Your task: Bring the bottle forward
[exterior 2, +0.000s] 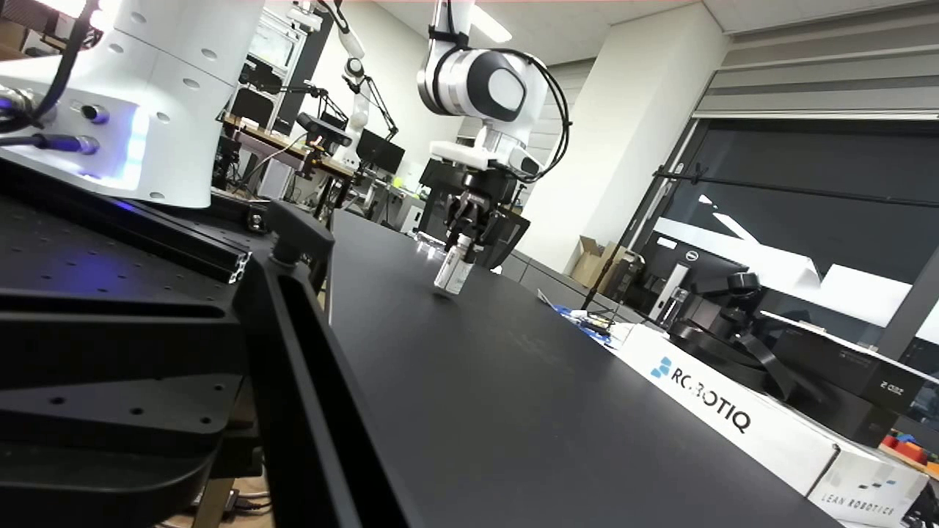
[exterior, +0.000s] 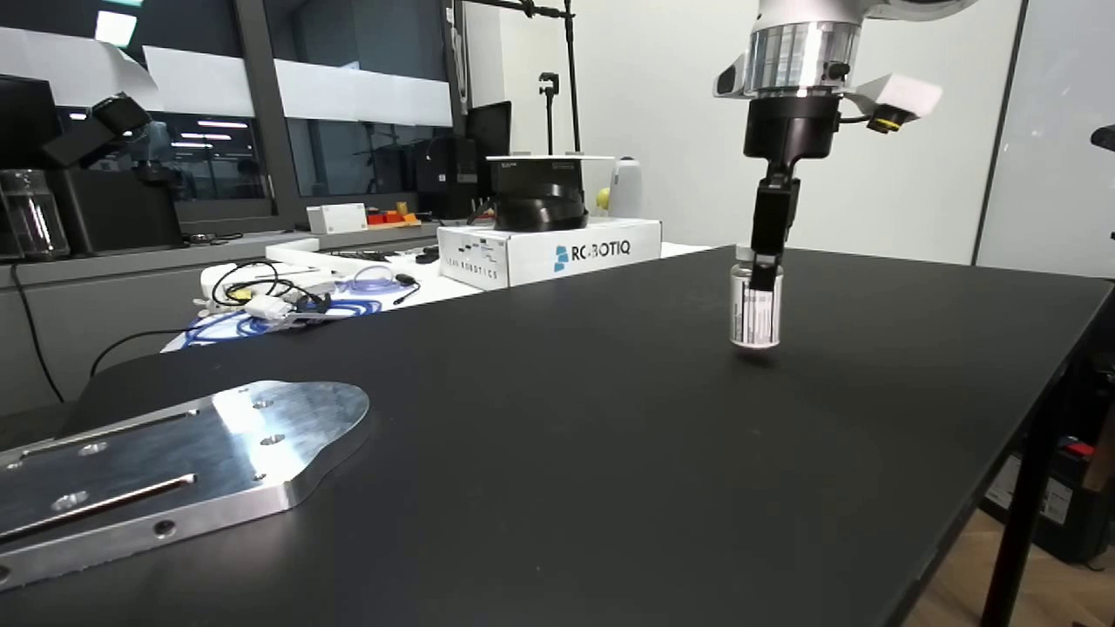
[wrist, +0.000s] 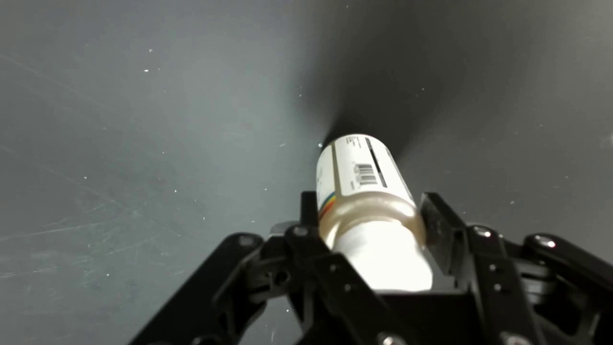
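Clamping a glossy-shouldered, white-capped, cylindrical bottle (wrist: 372, 211) in the black, angular pincer (wrist: 369, 206) over a scratched, speckled, dark worktop (wrist: 158, 143).

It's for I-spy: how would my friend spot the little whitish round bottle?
Find the wide black tabletop. Above it, a black two-fingered claw grips a small, pale cylindrical bottle. Unlike the flat silver metal plate there, the bottle has a white cap and barcode label.

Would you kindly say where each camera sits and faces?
An exterior view: near the metal plate, facing the gripper and wrist across the table.
An exterior view: beside the robot base, facing the arm along the table.
Wrist view: above the bottle, facing down; gripper fingers show.
Both exterior views share the bottle and white box.
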Controlling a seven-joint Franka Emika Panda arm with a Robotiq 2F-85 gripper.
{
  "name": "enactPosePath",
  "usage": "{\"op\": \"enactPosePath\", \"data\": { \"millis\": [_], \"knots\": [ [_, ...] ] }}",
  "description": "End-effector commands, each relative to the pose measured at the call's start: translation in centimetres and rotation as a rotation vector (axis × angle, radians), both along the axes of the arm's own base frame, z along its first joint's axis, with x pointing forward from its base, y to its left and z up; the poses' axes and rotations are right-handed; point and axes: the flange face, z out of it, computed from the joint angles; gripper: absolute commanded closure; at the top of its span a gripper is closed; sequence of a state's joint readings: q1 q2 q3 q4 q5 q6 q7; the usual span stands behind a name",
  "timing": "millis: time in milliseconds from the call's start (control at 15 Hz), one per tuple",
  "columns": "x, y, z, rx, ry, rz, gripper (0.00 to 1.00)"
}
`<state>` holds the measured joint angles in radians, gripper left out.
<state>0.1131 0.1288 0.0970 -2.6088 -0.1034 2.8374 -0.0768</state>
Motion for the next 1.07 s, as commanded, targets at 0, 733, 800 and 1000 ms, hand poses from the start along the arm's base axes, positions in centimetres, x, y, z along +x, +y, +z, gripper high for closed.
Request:
{"op": "enactPosePath", "data": {
  "millis": [0,733,800,1000],
  "knots": [
    [0.75,-0.27,-0.08,-0.009,-0.018,-0.032,0.69],
    [0.64,-0.57,-0.31,-0.031,0.004,-0.048,0.69],
    [0.62,-0.57,-0.32,-0.034,0.007,-0.048,0.69],
    [0.47,-0.50,-0.45,-0.032,0.026,-0.054,0.19]
  ]
}}
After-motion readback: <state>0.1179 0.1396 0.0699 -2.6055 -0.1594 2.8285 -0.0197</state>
